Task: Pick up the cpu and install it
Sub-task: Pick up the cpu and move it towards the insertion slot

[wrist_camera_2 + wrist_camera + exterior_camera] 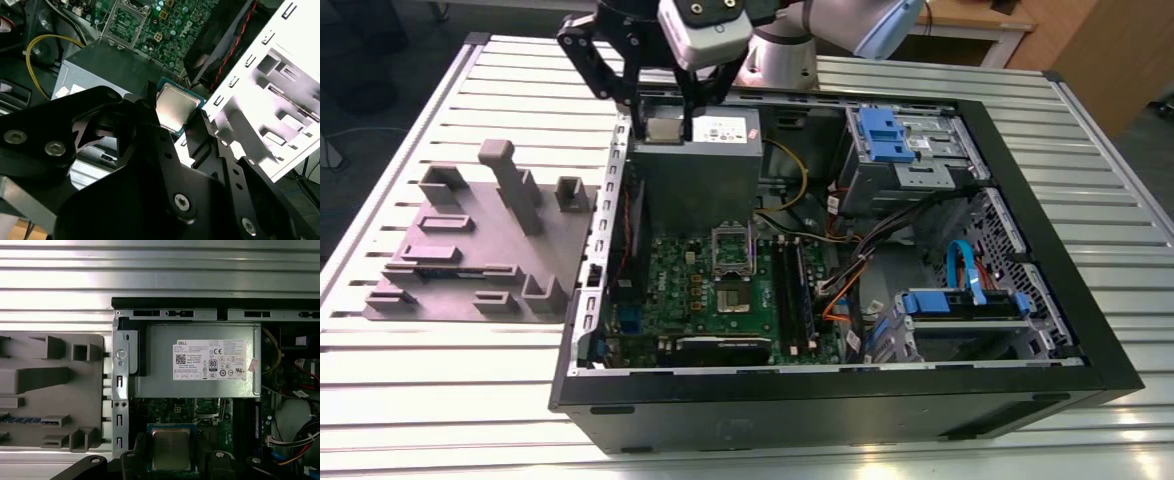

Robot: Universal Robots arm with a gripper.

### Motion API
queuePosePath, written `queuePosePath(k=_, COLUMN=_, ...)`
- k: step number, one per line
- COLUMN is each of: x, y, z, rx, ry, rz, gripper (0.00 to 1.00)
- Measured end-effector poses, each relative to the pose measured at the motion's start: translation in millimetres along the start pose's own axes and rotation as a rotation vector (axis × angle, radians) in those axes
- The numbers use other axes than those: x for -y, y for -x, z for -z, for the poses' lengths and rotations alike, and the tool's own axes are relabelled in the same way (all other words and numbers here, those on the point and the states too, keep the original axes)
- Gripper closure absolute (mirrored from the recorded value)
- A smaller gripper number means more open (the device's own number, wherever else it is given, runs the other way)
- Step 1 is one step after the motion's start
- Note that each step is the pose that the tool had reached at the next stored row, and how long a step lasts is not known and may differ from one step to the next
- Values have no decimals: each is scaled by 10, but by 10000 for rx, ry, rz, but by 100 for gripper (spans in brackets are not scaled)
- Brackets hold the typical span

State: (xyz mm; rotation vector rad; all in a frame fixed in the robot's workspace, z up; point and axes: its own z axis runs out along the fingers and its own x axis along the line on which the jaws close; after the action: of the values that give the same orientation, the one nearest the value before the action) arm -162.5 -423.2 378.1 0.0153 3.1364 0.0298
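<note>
Item: cpu (175,106), flat, metal top towards the wrist, clamped edge to edge in the gripper (171,459) above the power supply (200,360). In the exterior view the socket (731,255) lies at six o'clock from it.

We judge the carry wants it level and squarely held.

The exterior view gives its height over the case (854,395). The second wrist view shows the jaws pressing its edges.

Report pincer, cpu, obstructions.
Copy: pincer shut on cpu, aloft by grey power supply, not yet at socket. Socket looks unobstructed.
</note>
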Motion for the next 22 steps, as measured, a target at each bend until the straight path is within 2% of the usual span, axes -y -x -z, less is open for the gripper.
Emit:
queuePosePath(k=15, x=-2, y=277, z=-8, rx=0, ry=-6, rz=2, gripper=53)
queuePosePath(k=22, x=-4, y=444, z=-13, rx=0, ry=-6, rz=2, gripper=53)
